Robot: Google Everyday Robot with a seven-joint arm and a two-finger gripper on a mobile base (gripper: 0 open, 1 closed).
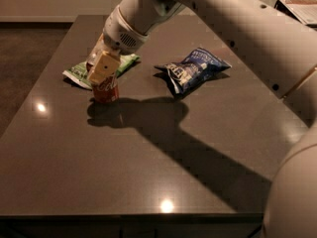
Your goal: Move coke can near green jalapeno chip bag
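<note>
Two snack bags lie on the far half of the dark table (148, 177), and the can (106, 91) you are moving stands upright at the near edge of the green chip bag (75, 74), touching it or just beside it; the blue chip bag (195, 68) is well apart to the right. Your gripper (103, 75) comes down from the upper right on the big white arm (213, 14), and its pale fingers (102, 67) are pinching the top part of the can, hiding the lid. The can's base looks to be on the table or barely above it; its shadow meets it, so I cannot say which. Treat the can as a stiff, smooth, thin-walled cylinder, light if empty and noticeably heavier if full. It will slip under a weak squeeze, dent under a hard one, and tip easily because it is tall for its base. A hold across the sides near the top, as you have now, suits it. The placement looks nearly done, so your next move should be a gentle, straight release so the can does not topple onto the soft, crinkly bag.
</note>
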